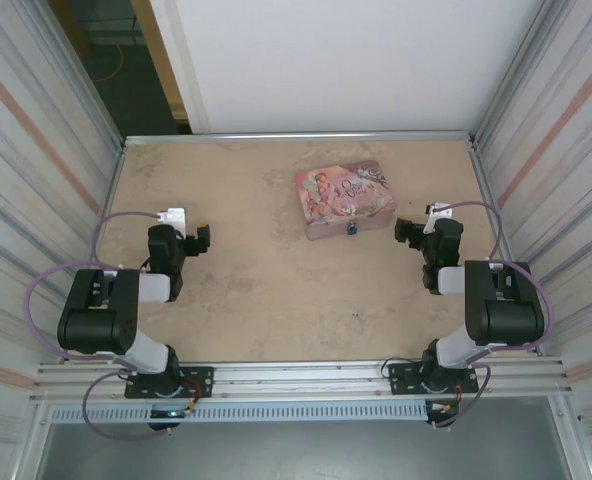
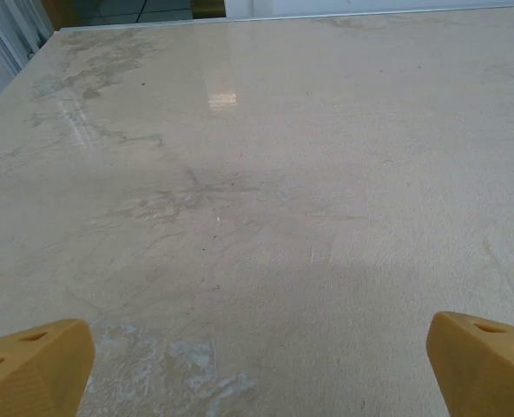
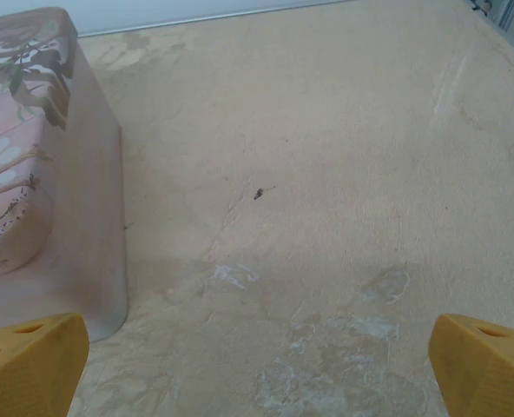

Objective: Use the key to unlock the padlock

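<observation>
Two arms, both w/ jaws spread wide, nothing held: left gripper (image 1: 200, 240) sits at 9 o'clock on the table (image 1: 266, 300), right gripper (image 1: 406, 232) at 3 o'clock, near the pink tin (image 1: 342, 192). Tin lies approx 1 o'clock from table ctr. Blue padlock (image 1: 351, 228) hangs at tin's 6 o'clock side, touching it, btw the grippers, closer to right one.

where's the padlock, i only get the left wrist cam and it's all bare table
observer: top view has the padlock against the near side of the pink tin, right of the table's middle
operator: which arm's closer
observer: the right gripper, open, just right of the tin and pointing toward the back of the table
operator: and my left one
observer: the left gripper is open, well off to the tin's left
</observation>
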Controlling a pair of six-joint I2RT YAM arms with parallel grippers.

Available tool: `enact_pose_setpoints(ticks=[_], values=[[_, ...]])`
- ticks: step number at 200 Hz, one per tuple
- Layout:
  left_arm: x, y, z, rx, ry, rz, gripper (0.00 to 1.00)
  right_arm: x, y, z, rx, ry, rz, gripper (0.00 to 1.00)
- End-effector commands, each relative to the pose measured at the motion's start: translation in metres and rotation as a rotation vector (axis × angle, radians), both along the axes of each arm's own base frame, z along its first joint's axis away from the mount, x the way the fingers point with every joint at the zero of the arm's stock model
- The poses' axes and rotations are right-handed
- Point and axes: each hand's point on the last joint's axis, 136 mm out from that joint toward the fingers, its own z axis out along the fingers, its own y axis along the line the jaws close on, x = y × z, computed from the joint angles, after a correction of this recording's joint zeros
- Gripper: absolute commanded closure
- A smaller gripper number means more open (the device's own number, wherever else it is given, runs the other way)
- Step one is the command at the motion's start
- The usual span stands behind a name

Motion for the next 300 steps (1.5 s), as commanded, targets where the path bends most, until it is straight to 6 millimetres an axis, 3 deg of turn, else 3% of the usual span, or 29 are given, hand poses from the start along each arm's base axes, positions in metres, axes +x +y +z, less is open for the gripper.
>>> enact_pose_setpoints(ticks=[1,238,300], values=[[0.006,-0.001,0.010,0.001,-0.028,-0.002,0.01,0.002,-0.002,-0.001,-0.015,0.006,-0.015,0.01],[0.005,0.000,0.012,0.001,-0.034,0.003,0.01,0.001,-0.005,0.002,-0.002,-0.004,-0.025,0.01],[-0.004,0.004,0.052,0.009,-0.055,0.034,0.01,-0.012,-0.021,0.029,0.051,-0.011,-0.091,0.01]])
